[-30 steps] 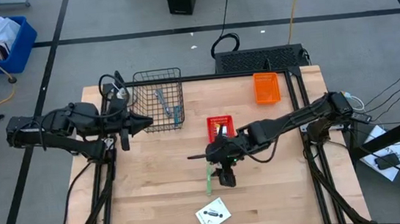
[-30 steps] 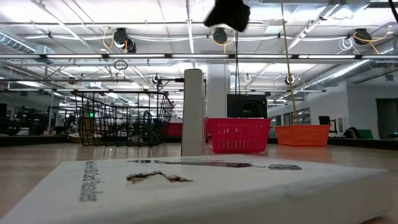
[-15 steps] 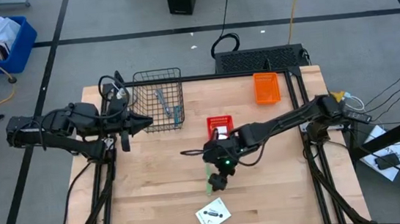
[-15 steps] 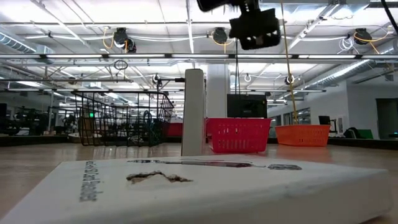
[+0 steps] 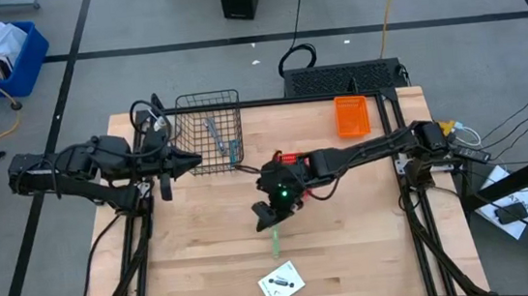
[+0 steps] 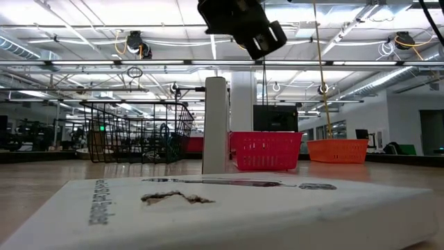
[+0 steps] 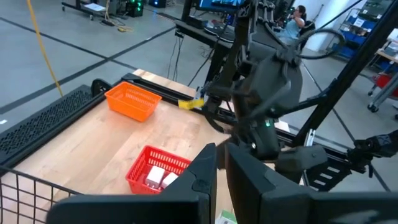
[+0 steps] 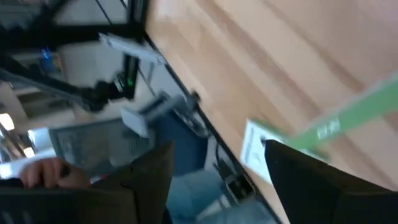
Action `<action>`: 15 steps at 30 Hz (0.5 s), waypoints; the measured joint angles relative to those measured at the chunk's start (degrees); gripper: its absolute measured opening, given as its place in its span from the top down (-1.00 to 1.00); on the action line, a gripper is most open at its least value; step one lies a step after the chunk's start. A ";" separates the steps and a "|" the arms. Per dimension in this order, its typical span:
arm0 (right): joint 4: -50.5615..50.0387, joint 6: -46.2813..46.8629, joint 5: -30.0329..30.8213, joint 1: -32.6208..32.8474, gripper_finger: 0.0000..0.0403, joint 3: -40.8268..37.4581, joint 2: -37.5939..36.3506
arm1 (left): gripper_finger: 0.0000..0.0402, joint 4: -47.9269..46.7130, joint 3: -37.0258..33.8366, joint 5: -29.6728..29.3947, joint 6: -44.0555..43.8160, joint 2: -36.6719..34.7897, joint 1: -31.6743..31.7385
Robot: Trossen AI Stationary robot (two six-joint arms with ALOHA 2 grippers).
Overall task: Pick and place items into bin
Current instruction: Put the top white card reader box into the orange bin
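Wooden table [image 5: 205, 241]: carries all items listed below.

Right arm: reaches in from 3 o'clock toward table centre. Right gripper [image 5: 267, 215] sits above the wood just past the upper end of the thin green-topped box; its fingers [image 8: 314, 186] stand apart with nothing between them, the box showing beyond them.

Left arm: lies along the 9 o'clock edge. Left gripper [image 5: 190, 157] points at the side of the wire basket; fingers [image 7: 202, 171] nearly together, a narrow gap, nothing held.

Wire basket [image 5: 207, 103]: black mesh, at 11 o'clock. Holds a grey metal tool [image 5: 213, 133] and a bluish stick [image 5: 233, 150] beside it.

Orange bin [image 5: 351, 115]: at 1 o'clock, contents not discernible.

Red bin [image 7: 157, 170]: near centre, mostly covered by the right arm in the high view; two small white blocks [image 7: 159, 178] inside.

White packet [image 5: 281, 282]: flat, printed, on the wood at 6 o'clock, near the front edge.

Thin green-topped box: standing on edge on the wood between the right gripper and the white packet, apart from both.
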 joint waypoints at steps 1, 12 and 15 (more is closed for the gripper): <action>0.68 1.00 0.34 -0.24 -0.17 0.00 -0.04 | 0.81 -0.27 0.00 0.00 -0.03 0.00 0.01; 2.33 12.75 0.83 -1.72 0.00 -0.99 -0.04 | 0.81 -2.93 0.02 0.02 0.16 0.00 0.02; 2.96 12.74 -2.25 -2.20 -0.01 -1.00 -0.04 | 0.81 -3.46 0.04 0.02 0.14 0.00 0.00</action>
